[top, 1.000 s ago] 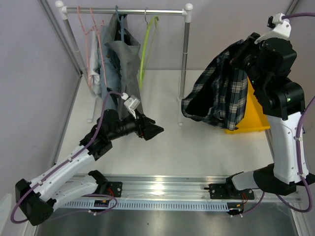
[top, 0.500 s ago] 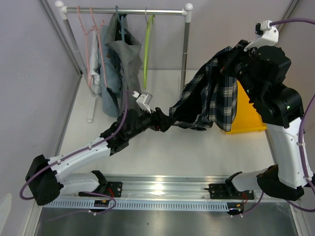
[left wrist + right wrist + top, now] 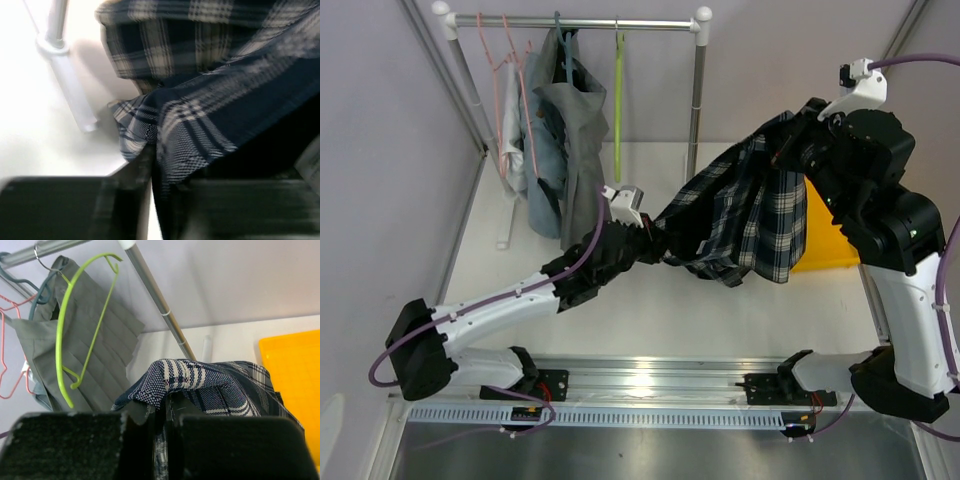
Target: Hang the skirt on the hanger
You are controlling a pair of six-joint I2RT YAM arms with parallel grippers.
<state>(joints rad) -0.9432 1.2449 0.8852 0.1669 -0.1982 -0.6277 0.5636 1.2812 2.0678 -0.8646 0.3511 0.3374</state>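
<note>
Tool status, top view: left tool (image 3: 655, 245) sits at the lower edge of the skirt (image 3: 750, 215), above the middle of the table (image 3: 720, 300). From this angle we can't make out its jaws. Right tool (image 3: 798, 140) is raised high on the right with the skirt's top edge bunched in it. The plaid skirt hangs in the air, stretched slantwise between the two tools, clear of the table. The clothes rack (image 3: 698, 100) stands at the back left. On its rail are the empty green hanger (image 3: 618, 100), a grey garment (image 3: 570, 120) left of it, and pink hangers (image 3: 500, 90) at the far left. A yellow bin (image 3: 825, 235) sits behind the skirt on the right.

Left wrist view is blurred. The left tool (image 3: 156, 200) has its fingers nearly together, and skirt (image 3: 210, 100) fabric runs down into the narrow gap, so we call it clamped on the hem. The rack foot (image 3: 70, 85) rests on the table (image 3: 30, 125) at upper left.

Right wrist view: right tool (image 3: 162, 425) is closed, with a fold of skirt (image 3: 200, 380) pinched between its fingers and humped over them. The green hanger (image 3: 75, 335) hangs on the rail at upper left, in front of the grey garment (image 3: 105, 360) and well apart from the skirt. The yellow bin (image 3: 295, 370) is at the right edge.
</note>
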